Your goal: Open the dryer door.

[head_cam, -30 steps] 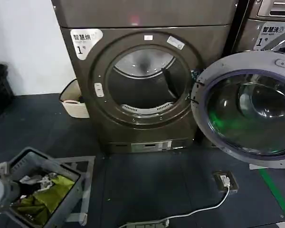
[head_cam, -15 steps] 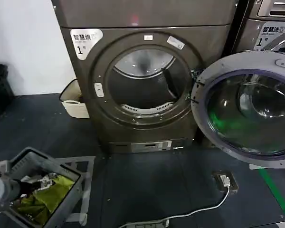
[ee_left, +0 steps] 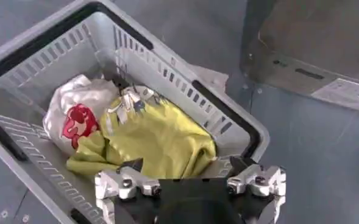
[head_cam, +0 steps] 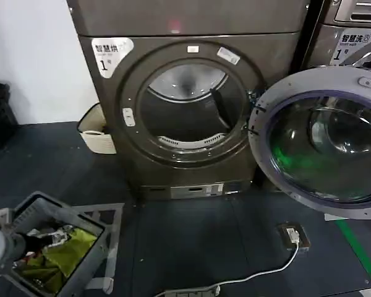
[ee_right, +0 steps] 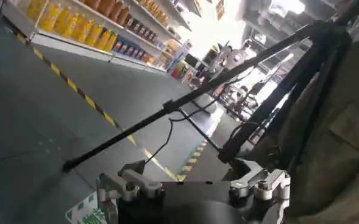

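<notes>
While the dryer (head_cam: 185, 99) stands at the far edge of the dark floor (head_cam: 191, 241), its round door (head_cam: 321, 142) hangs fully swung out to the right, hinged at the rim of the drum opening (head_cam: 188, 102). Door: pale grey ring around a tinted, glossy glass bowl with a green reflection. Cabinet: brushed brown metal, flat front, a label bearing the numeral 1 at the upper left corner. Drum opening unobstructed, with perforated metal visible inside.

Open floor lies in front of the cabinet; a white cable (head_cam: 253, 278) and a small plug box (head_cam: 294, 235) lie near the floor's right front, below the door.

A grey slotted plastic basket (head_cam: 80, 229) sits at the floor's left front corner, holding yellow-green cloth (ee_left: 158, 137) and a white piece with red print (ee_left: 75, 119).

Left gripper (ee_left: 190, 182) hangs above the basket's near rim, jaws wide, holding nothing. Right gripper (ee_right: 194, 185) points off toward a tripod (ee_right: 228, 91) and shop shelves, jaws wide, empty.
</notes>
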`<action>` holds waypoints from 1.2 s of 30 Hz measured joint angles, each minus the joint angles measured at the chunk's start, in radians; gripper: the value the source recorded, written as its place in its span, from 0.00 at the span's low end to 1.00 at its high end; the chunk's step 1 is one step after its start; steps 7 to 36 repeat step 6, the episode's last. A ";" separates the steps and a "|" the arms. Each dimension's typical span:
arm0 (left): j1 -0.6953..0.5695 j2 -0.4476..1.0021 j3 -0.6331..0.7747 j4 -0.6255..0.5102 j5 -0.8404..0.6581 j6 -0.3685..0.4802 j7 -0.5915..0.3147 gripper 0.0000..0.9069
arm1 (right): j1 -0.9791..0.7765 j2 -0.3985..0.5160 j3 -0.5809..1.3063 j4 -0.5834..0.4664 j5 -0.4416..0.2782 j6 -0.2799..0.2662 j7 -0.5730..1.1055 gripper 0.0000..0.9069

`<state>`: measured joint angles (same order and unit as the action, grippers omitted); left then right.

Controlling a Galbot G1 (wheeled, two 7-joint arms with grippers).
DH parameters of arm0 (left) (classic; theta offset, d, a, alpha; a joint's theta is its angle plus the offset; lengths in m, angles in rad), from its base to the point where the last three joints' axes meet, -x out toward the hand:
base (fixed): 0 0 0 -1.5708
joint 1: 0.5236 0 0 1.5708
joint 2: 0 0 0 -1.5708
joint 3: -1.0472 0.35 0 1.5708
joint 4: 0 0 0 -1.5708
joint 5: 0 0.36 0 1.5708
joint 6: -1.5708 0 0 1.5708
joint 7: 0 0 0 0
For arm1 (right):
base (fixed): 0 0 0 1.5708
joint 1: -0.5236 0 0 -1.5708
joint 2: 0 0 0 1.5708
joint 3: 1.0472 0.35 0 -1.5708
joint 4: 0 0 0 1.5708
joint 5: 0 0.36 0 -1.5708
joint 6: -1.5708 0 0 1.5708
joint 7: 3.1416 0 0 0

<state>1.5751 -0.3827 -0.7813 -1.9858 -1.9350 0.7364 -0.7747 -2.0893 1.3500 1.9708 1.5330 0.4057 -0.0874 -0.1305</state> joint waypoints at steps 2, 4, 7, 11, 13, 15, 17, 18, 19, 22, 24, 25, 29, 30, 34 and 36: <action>0.000 0.000 0.000 0.000 0.001 0.000 0.000 1.00 | 0.001 0.000 0.000 0.000 0.000 0.000 0.000 1.00; 0.000 0.000 0.000 0.000 0.000 0.000 0.001 1.00 | 0.001 0.000 0.000 -0.001 0.000 0.000 -0.001 1.00; 0.000 0.002 0.000 0.002 -0.001 0.000 0.001 1.00 | 0.001 0.000 0.000 -0.001 0.000 0.000 -0.002 1.00; 0.000 0.002 0.000 0.002 -0.001 0.000 0.001 1.00 | 0.001 0.000 0.000 -0.001 0.000 0.000 -0.002 1.00; 0.000 0.002 0.000 0.002 -0.001 0.000 0.001 1.00 | 0.001 0.000 0.000 -0.001 0.000 0.000 -0.002 1.00; 0.000 0.002 0.000 0.002 -0.001 0.000 0.001 1.00 | 0.001 0.000 0.000 -0.001 0.000 0.000 -0.002 1.00; 0.000 0.002 0.000 0.002 -0.001 0.000 0.001 1.00 | 0.001 0.000 0.000 -0.001 0.000 0.000 -0.002 1.00; 0.000 0.002 0.000 0.002 -0.001 0.000 0.001 1.00 | 0.001 0.000 0.000 -0.001 0.000 0.000 -0.002 1.00; 0.000 0.002 0.000 0.002 -0.001 0.000 0.001 1.00 | 0.001 0.000 0.000 -0.001 0.000 0.000 -0.002 1.00; 0.000 0.002 0.000 0.002 -0.001 0.000 0.001 1.00 | 0.001 0.000 0.000 -0.001 0.000 0.000 -0.002 1.00; 0.000 0.002 0.000 0.002 -0.001 0.000 0.001 1.00 | 0.001 0.000 0.000 -0.001 0.000 0.000 -0.002 1.00; 0.000 0.002 0.000 0.002 -0.001 0.000 0.001 1.00 | 0.001 0.000 0.000 -0.001 0.000 0.000 -0.002 1.00; 0.000 0.002 0.000 0.002 -0.001 0.000 0.001 1.00 | 0.001 0.000 0.000 -0.001 0.000 0.000 -0.002 1.00; 0.000 0.002 0.000 0.002 -0.001 0.000 0.001 1.00 | 0.001 0.000 0.000 -0.001 0.000 0.000 -0.002 1.00; 0.000 0.002 0.000 0.002 -0.001 0.000 0.001 1.00 | 0.001 0.000 0.000 -0.001 0.000 0.000 -0.002 1.00; 0.000 0.002 0.000 0.002 -0.001 0.000 0.001 1.00 | 0.001 0.000 0.000 -0.001 0.000 0.000 -0.002 1.00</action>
